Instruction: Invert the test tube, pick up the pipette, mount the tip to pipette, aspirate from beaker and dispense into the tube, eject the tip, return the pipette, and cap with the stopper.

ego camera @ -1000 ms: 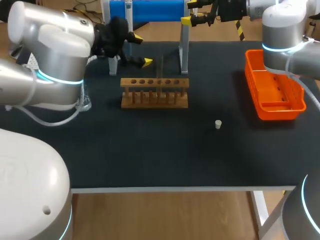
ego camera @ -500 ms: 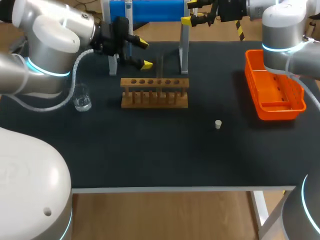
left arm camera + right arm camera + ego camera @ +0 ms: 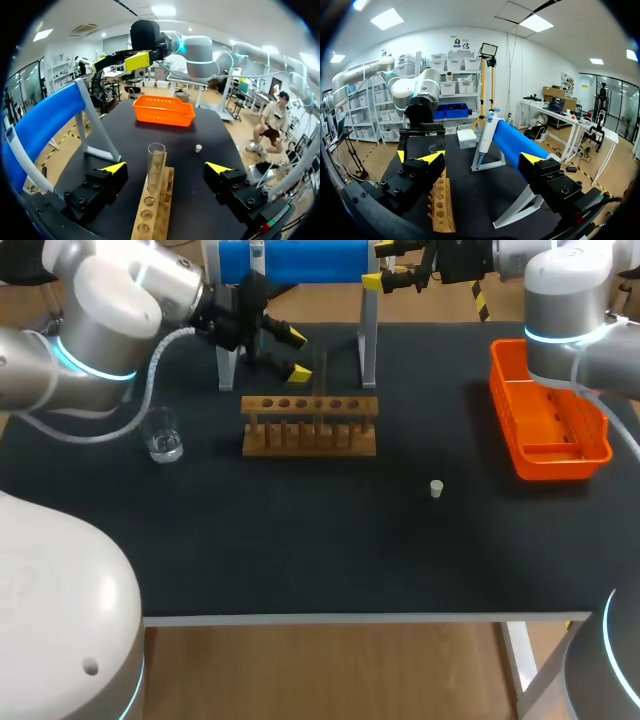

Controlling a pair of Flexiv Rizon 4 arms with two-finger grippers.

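A clear test tube [image 3: 322,388] stands upright in the wooden rack [image 3: 310,426], open end up. My left gripper [image 3: 297,353] hovers just behind the rack, open. In the left wrist view the tube [image 3: 155,165] rises from the rack [image 3: 151,212] just ahead of the left gripper [image 3: 166,168], in line with the gap between the yellow tips and untouched. My right gripper [image 3: 379,264] is open at the table's far edge beside the blue stand [image 3: 300,260]. The white pipette [image 3: 487,134] hangs on that stand [image 3: 520,146]. A glass beaker [image 3: 163,437] and a small white stopper [image 3: 436,488] sit on the mat.
An orange basket [image 3: 548,422] lies at the right side of the table. A white box [image 3: 467,138] rests beyond the pipette in the right wrist view. The stand's white legs [image 3: 368,345] reach down behind the rack.
My left arm has swung right and towards the rack, bringing its gripper closer to the tube and uncovering the beaker. The right arm has not moved.
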